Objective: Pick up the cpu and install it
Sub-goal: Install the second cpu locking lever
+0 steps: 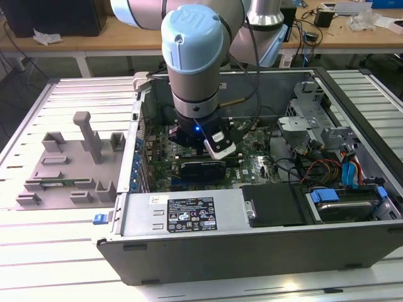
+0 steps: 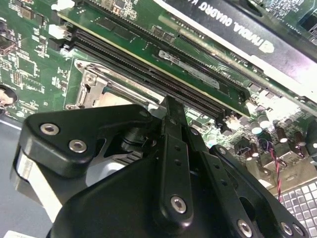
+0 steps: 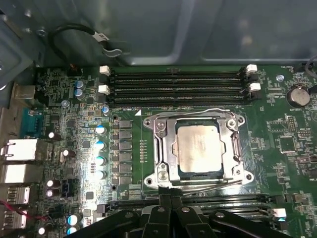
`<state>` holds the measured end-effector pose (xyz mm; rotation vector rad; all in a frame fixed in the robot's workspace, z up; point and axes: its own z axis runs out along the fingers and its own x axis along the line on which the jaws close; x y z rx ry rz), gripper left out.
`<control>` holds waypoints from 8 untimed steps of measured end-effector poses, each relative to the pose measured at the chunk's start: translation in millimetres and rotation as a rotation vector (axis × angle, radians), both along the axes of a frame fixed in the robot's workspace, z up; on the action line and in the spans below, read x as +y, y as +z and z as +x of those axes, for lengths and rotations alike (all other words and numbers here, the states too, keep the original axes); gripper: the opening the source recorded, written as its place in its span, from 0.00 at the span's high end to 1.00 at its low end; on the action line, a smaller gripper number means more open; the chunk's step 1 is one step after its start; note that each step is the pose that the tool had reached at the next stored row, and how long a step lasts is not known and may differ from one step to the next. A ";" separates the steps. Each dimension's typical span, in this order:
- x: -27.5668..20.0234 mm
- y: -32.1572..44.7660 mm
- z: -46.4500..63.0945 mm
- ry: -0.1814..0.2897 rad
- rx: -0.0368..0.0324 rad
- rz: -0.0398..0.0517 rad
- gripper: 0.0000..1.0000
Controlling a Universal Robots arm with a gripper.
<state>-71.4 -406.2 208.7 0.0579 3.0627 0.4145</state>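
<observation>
First wrist view: cpu sits in mobo socket, retention frame looks closed. Gripper just beside socket, holds nothing; jaws together. Placement looks done.

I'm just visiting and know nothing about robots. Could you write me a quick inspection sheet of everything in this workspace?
Surface: slatted metal table.
Job's things: small square silver-topped cpu lies in the metal-framed socket on the green motherboard.
Clutter: grey plastic fixture tray at the exterior view's left.
Grippers: black gripper beside the socket; shut.
Cables: red, orange and blue wires inside the open computer case.
Surroundings: wooden benches behind.
</observation>
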 end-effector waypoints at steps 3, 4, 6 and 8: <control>0.0 -0.4 -0.1 0.000 0.0000 0.0008 0.89; 0.0 -0.5 -0.1 0.000 0.0000 0.0009 0.89; 0.0 -0.6 -0.1 0.000 0.0000 0.0008 0.89; 0.1 -1.3 -0.4 0.000 -0.0001 0.0058 0.89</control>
